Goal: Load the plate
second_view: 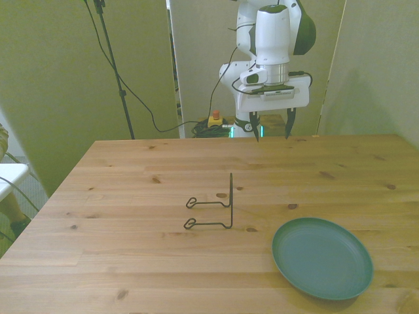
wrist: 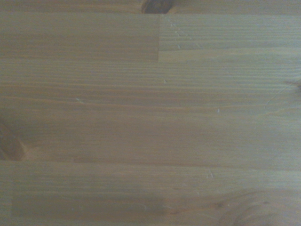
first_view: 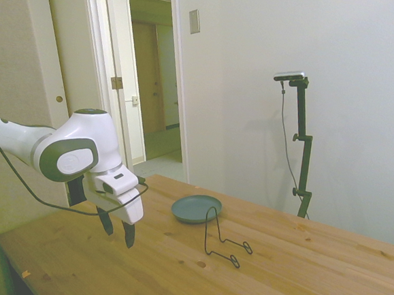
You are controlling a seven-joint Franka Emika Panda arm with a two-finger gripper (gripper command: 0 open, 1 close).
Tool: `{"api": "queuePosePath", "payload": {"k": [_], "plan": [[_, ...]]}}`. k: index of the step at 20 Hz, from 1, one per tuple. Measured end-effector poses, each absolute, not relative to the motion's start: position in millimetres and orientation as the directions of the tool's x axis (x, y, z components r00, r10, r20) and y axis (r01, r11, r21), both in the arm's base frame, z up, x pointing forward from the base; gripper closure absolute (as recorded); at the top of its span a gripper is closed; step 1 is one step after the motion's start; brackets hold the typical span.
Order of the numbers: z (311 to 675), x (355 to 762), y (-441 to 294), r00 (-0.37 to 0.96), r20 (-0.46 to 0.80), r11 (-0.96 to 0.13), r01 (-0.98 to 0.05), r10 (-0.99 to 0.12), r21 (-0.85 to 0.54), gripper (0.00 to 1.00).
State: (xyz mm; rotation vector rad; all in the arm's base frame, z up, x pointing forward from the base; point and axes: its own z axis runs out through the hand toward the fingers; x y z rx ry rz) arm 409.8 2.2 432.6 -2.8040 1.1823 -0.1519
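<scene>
The small teal plate (second_view: 322,258) lies flat on the wooden table near its front edge at the front view's right; in the side view the plate (first_view: 196,207) sits at the table's far edge. A thin black wire stand (second_view: 216,208) rests mid-table, its upright loop beside the plate (first_view: 219,236). My gripper (second_view: 271,132) hovers above the table's far edge, well away from both, open with nothing between its fingers; in the side view the gripper (first_view: 118,231) hangs at the left. The wrist view holds only bare wood grain (wrist: 150,113).
An open doorway (first_view: 154,89) shows behind the table in the side view. Black cables (second_view: 141,108) and a red-and-yellow button (second_view: 214,120) lie beyond the table's far edge. A white object (second_view: 10,180) pokes in at the front view's left.
</scene>
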Motion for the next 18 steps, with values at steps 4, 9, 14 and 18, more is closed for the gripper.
{"api": "queuePosePath", "payload": {"k": [4, 9, 14, 18], "plan": [[433.3, 412.5, 3.7, 0.693, 0.054, -0.693, -0.710, -0.719, -0.127, 0.00], [444.5, 431.5, 18.7, 0.683, 0.060, -0.683, -0.716, -0.728, -0.143, 0.00], [458.9, 462.9, 25.7, 0.672, 0.066, -0.672, -0.721, -0.737, -0.168, 0.00], [468.6, 495.5, 32.8, 0.664, 0.074, -0.665, -0.725, -0.744, -0.178, 0.00]]}}
